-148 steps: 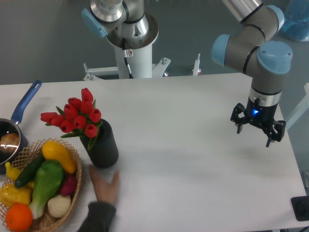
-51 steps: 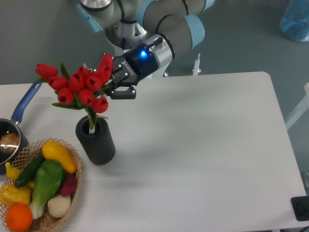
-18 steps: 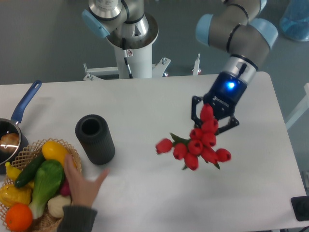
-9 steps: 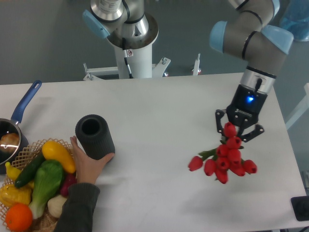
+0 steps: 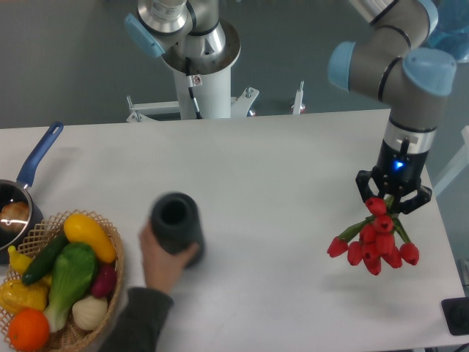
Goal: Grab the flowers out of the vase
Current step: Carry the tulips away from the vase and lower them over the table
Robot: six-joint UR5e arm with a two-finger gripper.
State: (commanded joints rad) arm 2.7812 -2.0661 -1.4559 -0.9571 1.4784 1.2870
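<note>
The flowers (image 5: 375,243) are out of the vase (image 5: 176,222) and well away from it now. The gripper (image 5: 393,198) has carried them further right since half a second ago, over the table's (image 5: 256,169) right edge area, fingers clamped on the bunch near the top bud, red heads hanging down and slightly left below the jaws. The bunch looks to be in the air; I cannot tell if the lowest buds touch the table.

Other change: a person's hand (image 5: 163,264) has taken the vase and slid it right, away from the basket (image 5: 73,334). The vase is blurred, so it seems to be moving, and its mouth shows empty.

Basket of toy vegetables and the pan (image 5: 18,198) at left are where they were.

Judgement: the pick itself is done, flowers lifted clear and firmly held. The person resetting the vase suggests the episode is basically over. Only risk left is the bunch slipping, though the grip is on the stems rather than the heads.
</note>
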